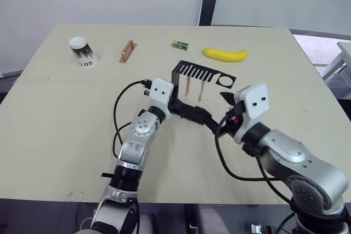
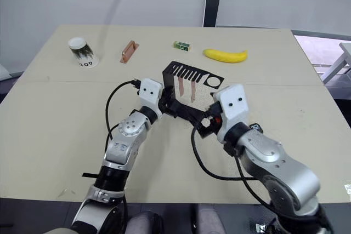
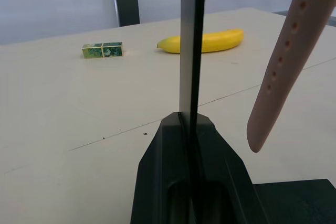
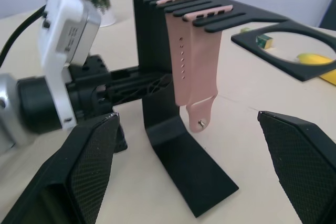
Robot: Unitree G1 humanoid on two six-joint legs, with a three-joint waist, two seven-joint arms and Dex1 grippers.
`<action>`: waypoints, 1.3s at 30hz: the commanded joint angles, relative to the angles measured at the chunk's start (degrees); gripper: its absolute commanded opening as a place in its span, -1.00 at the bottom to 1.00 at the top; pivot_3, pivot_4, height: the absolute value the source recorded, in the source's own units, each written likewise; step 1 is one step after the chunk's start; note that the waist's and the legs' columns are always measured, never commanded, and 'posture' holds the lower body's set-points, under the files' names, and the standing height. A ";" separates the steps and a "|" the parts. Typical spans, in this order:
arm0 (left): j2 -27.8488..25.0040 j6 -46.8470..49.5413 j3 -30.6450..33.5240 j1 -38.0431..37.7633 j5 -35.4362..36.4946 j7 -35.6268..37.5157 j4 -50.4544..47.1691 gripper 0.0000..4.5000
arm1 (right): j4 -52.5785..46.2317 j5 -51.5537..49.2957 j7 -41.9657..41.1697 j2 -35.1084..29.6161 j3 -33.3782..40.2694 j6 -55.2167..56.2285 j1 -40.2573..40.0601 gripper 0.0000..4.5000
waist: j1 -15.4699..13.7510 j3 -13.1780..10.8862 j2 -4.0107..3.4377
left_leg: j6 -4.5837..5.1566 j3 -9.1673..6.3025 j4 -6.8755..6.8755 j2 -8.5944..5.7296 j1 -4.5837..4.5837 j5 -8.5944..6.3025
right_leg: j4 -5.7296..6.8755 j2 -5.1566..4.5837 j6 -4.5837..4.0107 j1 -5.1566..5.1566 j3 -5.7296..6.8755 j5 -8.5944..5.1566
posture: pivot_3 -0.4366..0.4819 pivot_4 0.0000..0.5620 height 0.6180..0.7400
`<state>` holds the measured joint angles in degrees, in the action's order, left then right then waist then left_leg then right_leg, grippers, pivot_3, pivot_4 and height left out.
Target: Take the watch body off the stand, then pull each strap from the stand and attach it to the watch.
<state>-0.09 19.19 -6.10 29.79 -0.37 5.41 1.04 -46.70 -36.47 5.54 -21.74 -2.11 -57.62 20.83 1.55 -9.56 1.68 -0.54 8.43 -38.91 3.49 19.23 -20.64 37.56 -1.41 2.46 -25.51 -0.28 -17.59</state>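
Step in hand, as judged: drawing 1 of 2 straps from the comb slots.
- Left gripper: clamped on the thin upright of the stand, bracing it.
- Right gripper: spread wide, facing the straps, apart from them.
- Advice: pinch high near the slot, slide outward along it, avoid tugging down.
- Stand: matte black bent sheet metal.
- Straps: salmon-pink, flat, soft-looking, hanging side by side.

paper cup, upside-down print reading about "6017" (last digit unclear); no other legible text
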 commanded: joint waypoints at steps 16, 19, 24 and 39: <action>2.44 -2.24 -0.44 1.20 -0.87 -2.63 -1.54 -1.00 | 10.62 20.68 6.42 12.09 -7.88 3.40 6.75 -0.23 | 0.18 0.00 -0.01 | 0.00 0.02 0.02 0.01 0.07 0.00 | -0.02 0.00 0.00 -0.08 0.03 0.00 | -0.05 -0.47 1.00; 2.52 -2.17 -0.53 1.35 -0.84 -2.73 -1.43 -1.00 | 10.70 21.88 5.04 12.26 -8.39 4.04 6.99 -0.93 | 0.18 0.00 -0.01 | 0.00 0.02 0.02 0.00 0.07 0.00 | -0.02 0.00 0.00 -0.08 0.03 0.00 | -0.05 -0.47 1.00; 2.51 -1.55 -0.91 2.34 -1.19 -2.64 -0.42 -1.00 | 8.17 23.42 1.73 10.78 -9.95 4.44 6.57 -0.97 | 0.14 0.00 -0.01 | 0.01 0.01 0.02 0.00 0.08 0.00 | -0.02 0.00 0.00 -0.08 0.04 0.00 | -0.05 -0.47 1.00; 2.59 -2.02 -0.72 4.23 -1.13 -2.65 2.68 -1.00 | -0.78 22.65 -7.92 4.66 -8.19 -0.07 1.42 -0.97 | 0.06 0.00 0.00 | 0.03 -0.01 0.05 0.00 0.09 -0.02 | -0.07 -0.01 0.00 -0.08 0.06 0.00 | -0.05 -0.47 1.00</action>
<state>1.81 18.54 -6.95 32.92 -1.36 3.11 5.08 -44.17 -12.48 -0.15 -16.55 -12.19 -57.25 22.58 1.62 -9.57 1.67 -0.51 8.43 -38.86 3.49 19.32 -20.65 37.48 -1.42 2.47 -25.58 -0.22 -17.59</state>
